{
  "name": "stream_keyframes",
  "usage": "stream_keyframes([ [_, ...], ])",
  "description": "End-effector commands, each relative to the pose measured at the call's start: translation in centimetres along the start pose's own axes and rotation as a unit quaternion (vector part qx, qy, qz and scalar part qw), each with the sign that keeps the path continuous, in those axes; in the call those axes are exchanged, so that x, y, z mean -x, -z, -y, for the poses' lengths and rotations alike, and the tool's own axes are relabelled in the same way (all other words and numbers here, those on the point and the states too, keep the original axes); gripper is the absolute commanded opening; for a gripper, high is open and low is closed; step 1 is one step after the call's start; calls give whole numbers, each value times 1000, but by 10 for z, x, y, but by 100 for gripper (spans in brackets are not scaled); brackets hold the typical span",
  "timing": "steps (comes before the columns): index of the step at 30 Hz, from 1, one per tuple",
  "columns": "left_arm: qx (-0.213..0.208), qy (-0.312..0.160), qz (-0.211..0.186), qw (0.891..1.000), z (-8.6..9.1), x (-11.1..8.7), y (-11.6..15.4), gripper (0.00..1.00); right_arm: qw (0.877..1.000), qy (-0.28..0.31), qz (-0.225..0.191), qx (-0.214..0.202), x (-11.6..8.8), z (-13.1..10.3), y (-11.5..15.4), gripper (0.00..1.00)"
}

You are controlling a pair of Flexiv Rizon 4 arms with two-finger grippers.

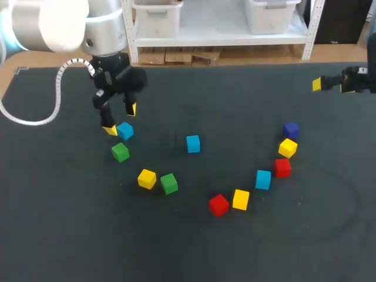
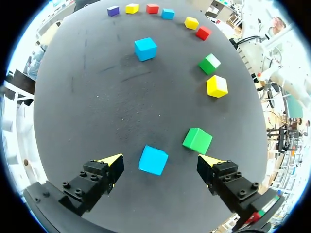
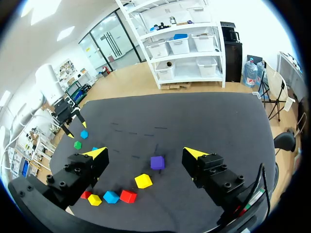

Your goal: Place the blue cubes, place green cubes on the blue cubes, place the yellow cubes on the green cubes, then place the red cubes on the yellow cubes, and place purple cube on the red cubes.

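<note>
My left gripper [image 1: 121, 120] hangs open just over a blue cube [image 1: 125, 130], which lies on the mat between the two yellow tips [image 2: 153, 159]; neither finger touches it. A green cube [image 1: 120, 152] sits just ahead of one fingertip. A second blue cube [image 1: 193, 143] lies mid-table, and a third [image 1: 263, 179] is in the right-hand group. A yellow cube [image 1: 147, 178] and a green cube [image 1: 169, 183] sit side by side. My right gripper [image 1: 329, 85] is open and empty, high at the far right, away from the purple cube [image 3: 157, 162].
An arc of cubes runs along the right: purple cube [image 1: 291, 130], yellow [image 1: 288, 147], red [image 1: 282, 167], blue, then yellow [image 1: 241, 199] and red [image 1: 218, 205]. The dark mat [image 1: 70, 235] covers the whole table. A white cable [image 1: 35, 120] loops at the far left.
</note>
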State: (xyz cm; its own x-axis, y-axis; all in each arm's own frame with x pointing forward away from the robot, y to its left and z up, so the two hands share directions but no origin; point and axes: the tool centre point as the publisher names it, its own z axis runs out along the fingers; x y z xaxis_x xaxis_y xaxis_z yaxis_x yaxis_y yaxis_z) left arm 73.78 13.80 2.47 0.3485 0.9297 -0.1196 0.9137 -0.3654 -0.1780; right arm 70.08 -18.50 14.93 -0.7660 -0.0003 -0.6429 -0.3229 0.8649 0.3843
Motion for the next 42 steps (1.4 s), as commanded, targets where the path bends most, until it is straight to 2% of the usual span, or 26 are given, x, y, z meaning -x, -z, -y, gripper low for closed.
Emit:
stream_keyframes([
  [1,4,-1,1,1000,3,1,-5,100,1000,0,-1,-2,0,-1,1,100],
  [7,-2,1,3,1000,3,-1,-10,100,1000,0,-1,-2,0,-1,1,100],
  [9,-3,1,4,1000,3,-1,-11,94,1000,0,-1,-2,0,-1,1,100],
  [12,-4,1,5,1000,3,-1,-12,93,1000,0,-1,-2,0,-1,1,100],
  [24,-7,4,11,1000,-4,1,-19,95,1000,0,-1,-2,0,-1,1,100],
  [27,-8,5,12,1000,-5,0,-20,81,1000,0,-1,-2,0,-1,1,100],
  [29,-8,6,12,1000,-5,0,-20,64,1000,0,-1,-2,0,-1,1,100],
  [34,-9,8,12,1000,-4,-1,-22,57,1000,0,-1,-2,0,-1,1,100],
  [39,-8,9,15,1000,-5,0,-24,22,1000,0,-1,-2,0,-1,1,100],
  [40,-8,10,15,1000,-5,-1,-24,0,1000,0,-1,-2,0,-1,1,100],
  [42,-7,12,16,1000,-5,-1,-25,0,1000,0,-1,-2,0,-1,1,100],
])
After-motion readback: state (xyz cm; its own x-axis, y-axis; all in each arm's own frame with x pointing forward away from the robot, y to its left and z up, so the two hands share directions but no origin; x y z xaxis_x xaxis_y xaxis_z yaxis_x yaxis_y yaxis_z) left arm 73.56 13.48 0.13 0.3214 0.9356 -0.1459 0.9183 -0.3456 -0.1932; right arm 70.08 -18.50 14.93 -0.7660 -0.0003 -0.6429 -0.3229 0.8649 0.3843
